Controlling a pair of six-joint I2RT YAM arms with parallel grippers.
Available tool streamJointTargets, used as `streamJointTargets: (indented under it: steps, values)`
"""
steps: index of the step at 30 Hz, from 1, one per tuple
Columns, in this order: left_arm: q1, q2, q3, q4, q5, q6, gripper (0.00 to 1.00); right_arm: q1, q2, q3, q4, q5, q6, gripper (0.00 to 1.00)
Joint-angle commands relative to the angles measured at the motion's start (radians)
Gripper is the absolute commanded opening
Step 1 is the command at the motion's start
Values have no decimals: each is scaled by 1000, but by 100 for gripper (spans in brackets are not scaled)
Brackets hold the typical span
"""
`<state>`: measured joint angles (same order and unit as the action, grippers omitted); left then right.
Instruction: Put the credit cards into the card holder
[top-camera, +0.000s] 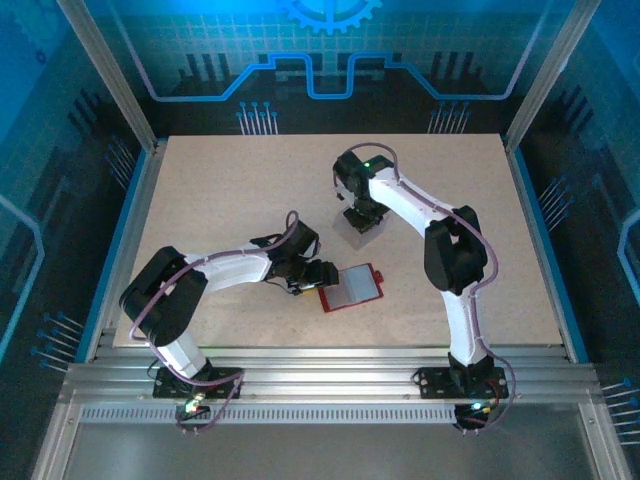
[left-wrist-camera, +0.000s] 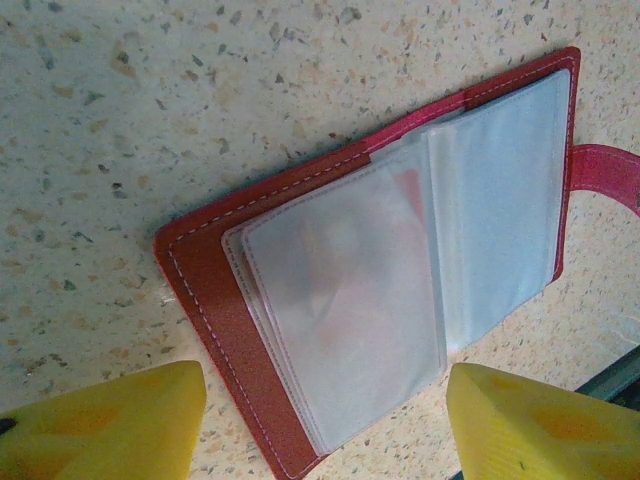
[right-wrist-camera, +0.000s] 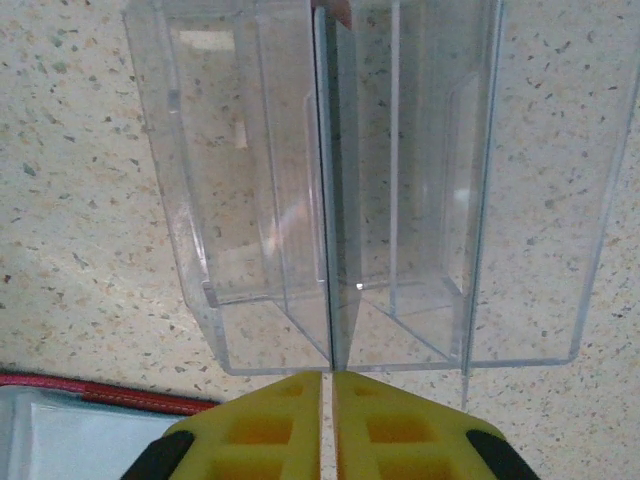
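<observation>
Top external view: your left gripper (top-camera: 322, 275) sits at centre frame, just left of the card holder (top-camera: 352, 287), which lies open and flat on the table (top-camera: 220, 200). Above them, your right gripper (top-camera: 362, 216) hangs over the clear plastic box (top-camera: 372, 227).

Left wrist view: the left gripper (left-wrist-camera: 322, 405) has its yellow fingers spread wide at the 2 lower corners, holding nothing. The card holder (left-wrist-camera: 210, 300) lies mid-frame with its pale sleeves facing up. You cannot tell whether a faint reddish patch under 1 sleeve is a card.

Right wrist view: the right gripper (right-wrist-camera: 327, 385), at bottom centre, is slightly open, with a thin dark edge just beyond its fingertips. It is seemingly 1 credit card (right-wrist-camera: 326, 200) seen edge-on, in the box (right-wrist-camera: 200, 290).

The task looks early. No card is clearly pocketed, and grasping, carrying and sliding it in remain.
</observation>
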<state>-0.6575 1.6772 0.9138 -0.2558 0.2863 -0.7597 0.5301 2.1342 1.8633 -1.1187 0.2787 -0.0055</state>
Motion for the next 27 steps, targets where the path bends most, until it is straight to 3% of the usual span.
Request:
streamJointTargets:
  steps: [1,5,12,27]
  values:
    - [-4,20,-5,-3,26,1,67,13,15,7,-29,-29,-14,9]
    - [-3,24,-4,-3,28,1,67,12,13,12,-30,-30,-16,8]
    - [-2,23,2,-4,31,3,67,11,21,13,-39,-21,-19,17]
    - [-1,36,5,-4,36,5,67,10,38,9,-54,-18,-24,17]
